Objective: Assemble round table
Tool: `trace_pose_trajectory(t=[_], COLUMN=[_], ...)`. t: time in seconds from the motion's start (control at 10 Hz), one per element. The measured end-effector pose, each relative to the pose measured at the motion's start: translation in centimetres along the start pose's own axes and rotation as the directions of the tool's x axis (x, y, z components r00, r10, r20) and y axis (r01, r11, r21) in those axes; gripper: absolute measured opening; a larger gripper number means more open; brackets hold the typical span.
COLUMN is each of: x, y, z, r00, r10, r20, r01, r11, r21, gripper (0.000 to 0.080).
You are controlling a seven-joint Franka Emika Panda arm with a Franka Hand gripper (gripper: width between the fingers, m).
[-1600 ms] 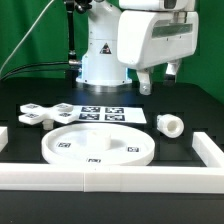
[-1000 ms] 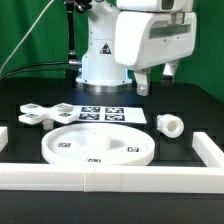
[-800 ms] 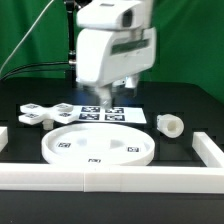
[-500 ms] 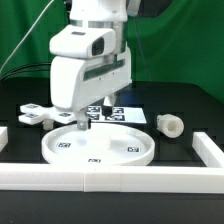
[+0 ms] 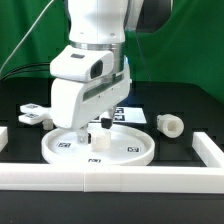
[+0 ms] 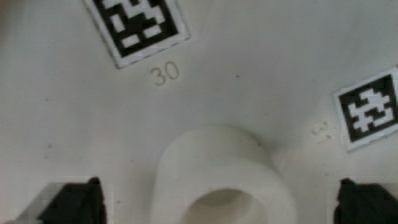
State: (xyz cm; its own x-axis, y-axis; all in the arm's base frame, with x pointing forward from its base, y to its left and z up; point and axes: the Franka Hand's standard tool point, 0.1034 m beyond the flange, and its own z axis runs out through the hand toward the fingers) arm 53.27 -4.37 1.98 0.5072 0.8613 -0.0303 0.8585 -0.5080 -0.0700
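The large rimmed round disc (image 5: pixel 140 152) lies flat on the black table near the front. My gripper (image 5: pixel 92 131) is lowered over its middle. In the wrist view the disc surface (image 6: pixel 71 110) fills the picture, with its raised central hub (image 6: pixel 221 165) and the hub's hole between my two black fingertips (image 6: pixel 75 202). The gripper (image 6: pixel 222 203) is open, with a gap on each side of the hub. The short cylinder leg (image 5: pixel 168 124) lies on its side at the exterior view's right. The cross-shaped foot (image 5: pixel 33 115) lies at the left, partly hidden by the arm.
The marker board (image 5: pixel 128 113) lies behind the disc, mostly covered by the arm. Long white bars border the front (image 5: pixel 110 178), the left (image 5: pixel 4 138) and the right (image 5: pixel 208 150). The robot base stands at the back.
The arm has swung from high at the back right to the exterior view's left and come down onto the middle of the disc. The parts have not moved.
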Motion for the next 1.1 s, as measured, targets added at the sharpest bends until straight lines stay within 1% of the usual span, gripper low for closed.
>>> trace_pose_trajectory(t=[0.1,0.3,0.4,0.5,0.6,1.1], x=[0.01,0.06,0.05,0.05,0.05,0.05], y=[-0.13,-0.04,-0.05,-0.06,-0.06,-0.06], z=[0.45,0.45,0.45,0.47,0.47,0.47], r00=[1.0,1.0,1.0,1.0,1.0,1.0], r10=[-0.002,-0.001,-0.001,-0.001,-0.001,-0.001], r20=[0.002,0.001,0.001,0.001,0.001,0.001], r01=[0.002,0.001,0.001,0.001,0.001,0.001], r11=[1.0,1.0,1.0,1.0,1.0,1.0], r21=[0.006,0.003,0.004,0.004,0.004,0.004], gripper=[0.0649,0.0649,0.0511,0.0511,0.0404,0.0404])
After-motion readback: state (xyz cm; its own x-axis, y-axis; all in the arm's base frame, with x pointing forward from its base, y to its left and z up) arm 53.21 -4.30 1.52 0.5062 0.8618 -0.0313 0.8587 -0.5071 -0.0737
